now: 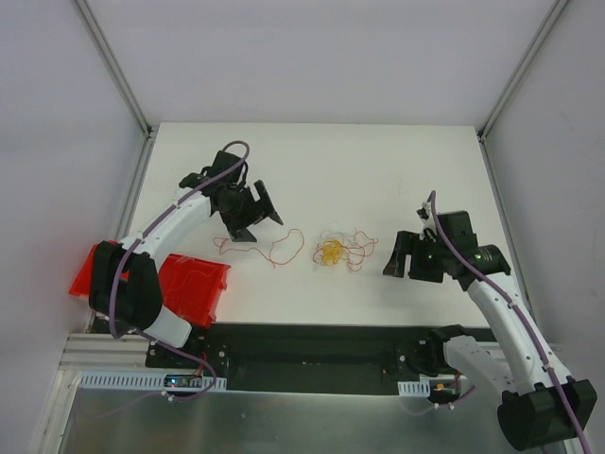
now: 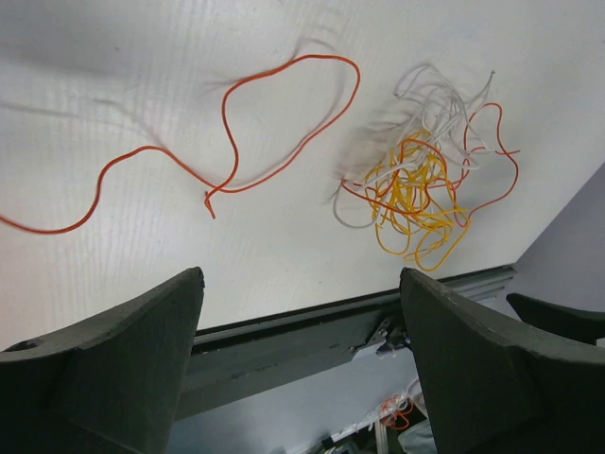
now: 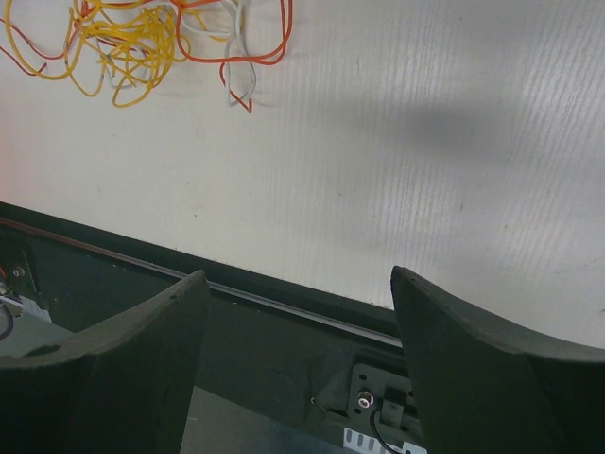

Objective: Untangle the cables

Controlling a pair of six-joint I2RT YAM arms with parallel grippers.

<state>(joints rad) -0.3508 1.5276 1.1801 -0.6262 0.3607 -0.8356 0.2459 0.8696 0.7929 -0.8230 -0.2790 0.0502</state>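
hanging open, left pincer [image 2: 301, 284] and right pincer [image 3: 295, 279]; only overhead shows red bin [image 1: 194, 288].

- No text, label, brand, number or sign can be read in any of the three views.
- In the top view, the small dark circuit board [image 1: 180, 381] on the near metal rail is too small to show any print.
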